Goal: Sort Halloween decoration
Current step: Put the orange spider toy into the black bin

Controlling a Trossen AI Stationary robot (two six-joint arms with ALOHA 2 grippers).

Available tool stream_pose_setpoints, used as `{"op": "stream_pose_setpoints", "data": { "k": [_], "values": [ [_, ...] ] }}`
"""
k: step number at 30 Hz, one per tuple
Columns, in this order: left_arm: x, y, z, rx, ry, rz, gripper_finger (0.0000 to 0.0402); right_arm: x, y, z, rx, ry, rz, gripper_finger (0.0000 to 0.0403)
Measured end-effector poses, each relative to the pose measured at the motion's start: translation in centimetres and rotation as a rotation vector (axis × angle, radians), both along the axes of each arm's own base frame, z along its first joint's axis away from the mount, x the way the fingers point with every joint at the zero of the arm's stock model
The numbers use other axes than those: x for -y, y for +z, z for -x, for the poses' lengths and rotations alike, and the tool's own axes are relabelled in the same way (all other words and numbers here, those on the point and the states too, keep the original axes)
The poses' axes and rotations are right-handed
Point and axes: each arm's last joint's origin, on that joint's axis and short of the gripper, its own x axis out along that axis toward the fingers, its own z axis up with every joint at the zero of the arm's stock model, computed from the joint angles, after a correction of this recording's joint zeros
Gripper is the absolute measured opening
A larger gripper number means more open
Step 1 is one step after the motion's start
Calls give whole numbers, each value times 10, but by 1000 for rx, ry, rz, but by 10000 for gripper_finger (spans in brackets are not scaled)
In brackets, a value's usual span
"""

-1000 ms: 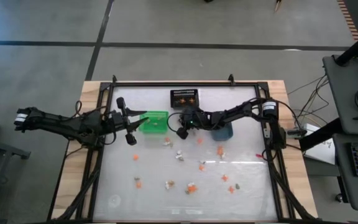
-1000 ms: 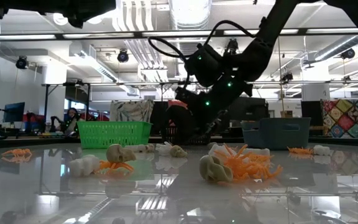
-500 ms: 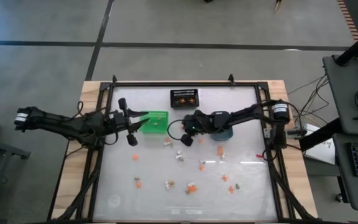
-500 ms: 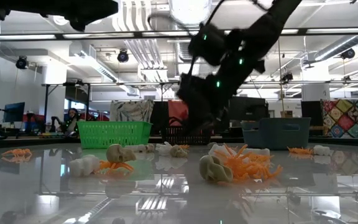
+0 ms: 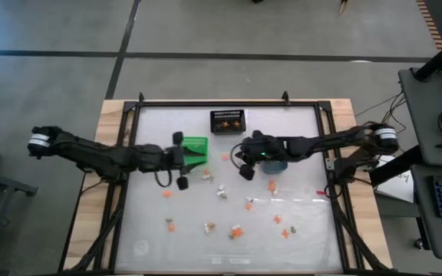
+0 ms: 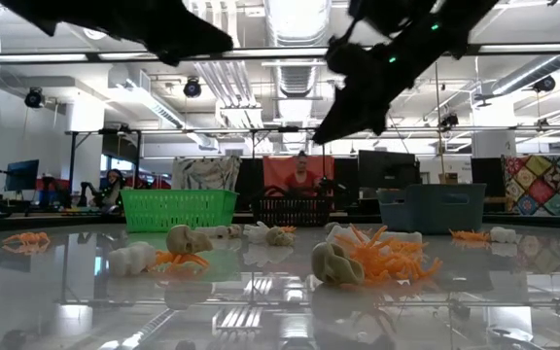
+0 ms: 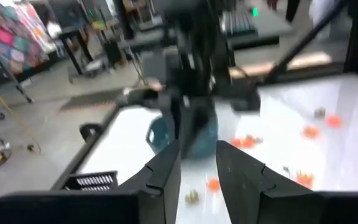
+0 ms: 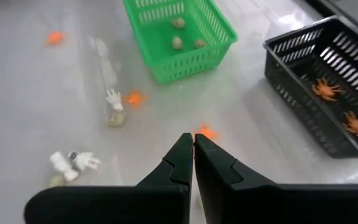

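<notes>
Small orange, white and tan Halloween trinkets lie scattered on the white table [image 5: 152, 230], among them an orange one [image 5: 225, 157] and a white one [image 5: 221, 190]. The green bin [image 5: 195, 149] holds tan pieces [image 8: 179, 42]. Orange spiders [image 8: 328, 88] lie in the black mesh bin [image 5: 227, 120]. My left gripper [image 5: 180, 161] hovers open and empty over the green bin. My right gripper [image 5: 243, 167] hangs shut above the table beside the blue-grey bin [image 5: 276, 164]. Nothing shows between its fingers. An orange trinket [image 8: 205, 132] lies on the table just beyond its tips.
The three bins stand in a row along the far half of the table. A black frame [image 5: 229, 103] runs round the table's edge. Bare tabletop shows at the near left. In the low view a person [image 6: 302, 177] sits in the room behind.
My right gripper has risen from the table between the green and blue-grey bins and drawn back toward the right edge, staying shut. My left gripper has reached out toward the table's middle, along the near side of the green bin, and has sunk a little.
</notes>
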Motion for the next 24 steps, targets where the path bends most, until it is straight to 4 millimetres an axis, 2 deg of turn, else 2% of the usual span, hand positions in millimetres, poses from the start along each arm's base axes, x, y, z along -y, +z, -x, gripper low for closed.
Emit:
{"op": "stream_pose_setpoints", "data": {
  "k": [8, 15, 19, 24],
  "values": [
    [-13, -12, -47, -285, 54, -28, 77, -5, 24, 40, 121, 3, 15, 9],
    [-31, -38, -86, -478, -54, 38, 77, -5, 50, 56, 211, 23, 84, 9],
    [-41, -53, -102, -553, -33, 55, 77, -7, 51, 57, 217, 26, 81, 9],
    [-53, -62, -112, -575, -5, 62, 95, -15, 41, 58, 148, 56, 65, 9]
  ]
}}
